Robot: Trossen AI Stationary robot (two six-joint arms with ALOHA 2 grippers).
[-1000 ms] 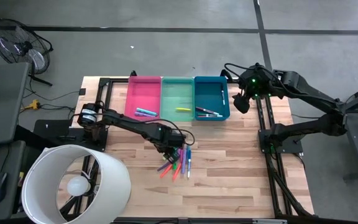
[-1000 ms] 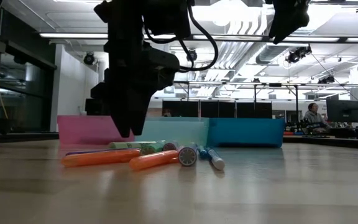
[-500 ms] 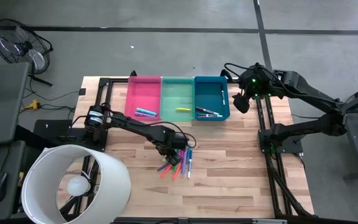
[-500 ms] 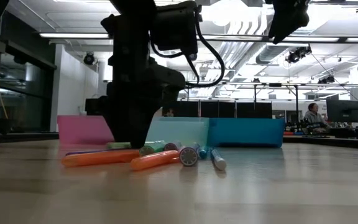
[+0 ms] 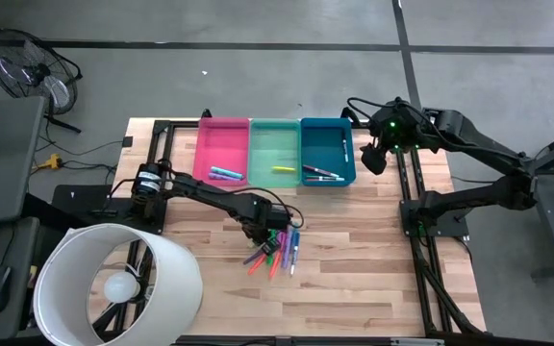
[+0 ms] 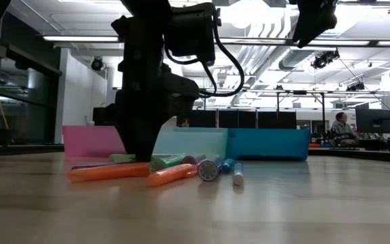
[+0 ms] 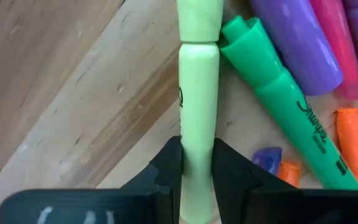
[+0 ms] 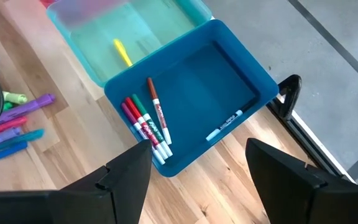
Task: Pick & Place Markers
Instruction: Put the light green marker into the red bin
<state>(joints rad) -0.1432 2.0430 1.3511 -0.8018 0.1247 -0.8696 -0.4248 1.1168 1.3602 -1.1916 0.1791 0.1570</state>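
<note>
Several markers (image 5: 277,252) in orange, green, purple, pink and blue lie in a loose pile on the wood table, in front of the pink bin (image 5: 221,144), green bin (image 5: 274,144) and blue bin (image 5: 327,142). My left gripper (image 5: 263,229) (image 6: 141,148) stands down in the pile's far left edge, shut on a pale yellow-green highlighter (image 7: 197,81). A green highlighter (image 7: 278,93) lies right beside it. My right gripper (image 5: 373,159) (image 8: 197,180) hangs open, high beside the blue bin's right end. My left gripper pinches the pale yellow-green highlighter by its barrel (image 7: 197,146), well below the cap joint, between the two fingers (image 7: 166,171). The fingers come from above, pointing down, and lie across it. The highlighter lies flat on the table at the pile's edge.
The pink bin holds blue and purple markers (image 5: 224,174), the green bin a yellow one (image 5: 283,169), the blue bin several thin ones (image 8: 145,124). A big white drum-like lamp (image 5: 118,284) covers the near left corner. Bare wood shows near and right of the pile.
My left gripper has come down onto the pile and shifted a little toward the table's near edge. The markers at the pile's right side have been nudged, and the blue-and-white one has turned about. My right arm has kept still.
</note>
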